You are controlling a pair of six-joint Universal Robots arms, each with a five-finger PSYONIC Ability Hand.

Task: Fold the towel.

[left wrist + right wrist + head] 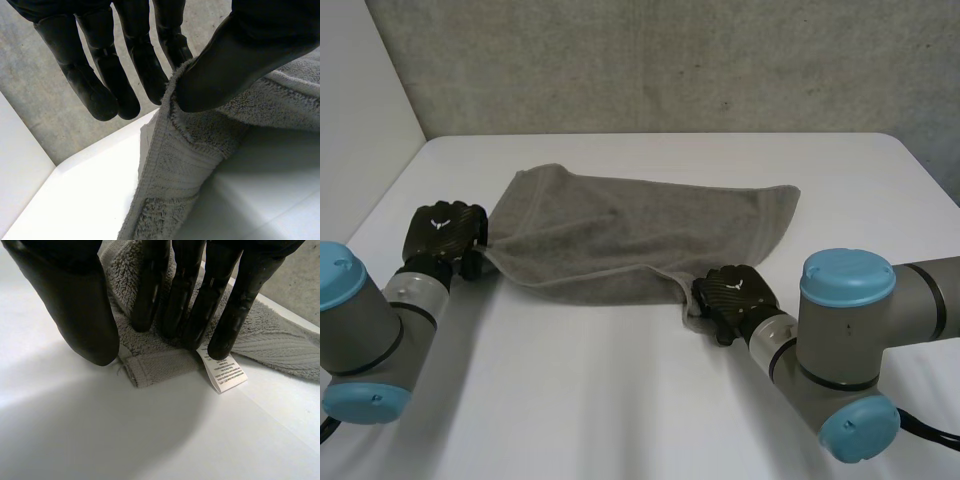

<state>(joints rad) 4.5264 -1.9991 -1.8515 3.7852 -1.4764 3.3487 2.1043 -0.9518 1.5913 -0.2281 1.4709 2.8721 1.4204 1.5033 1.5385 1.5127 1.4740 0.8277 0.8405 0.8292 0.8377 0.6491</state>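
Grey arms [840,345], light-blue caps [847,277], black left hand [445,232] and right hand [735,295].

Grey towel [640,235] all over, plain and fuzzy, no print on it. There's a ribbed woven band [170,170] near its end, same grey. And a white label [225,372] with tiny dark lettering! The left hand [445,232] is black, the right hand [732,295] is black too, and each carries a small white emblem [441,222] on its back. The left arm [360,335] and right arm [850,350] are grey, with light-blue caps [847,277]. The surface [620,400] is plain white. Behind it the wall [670,60] is grey-brown and speckled.
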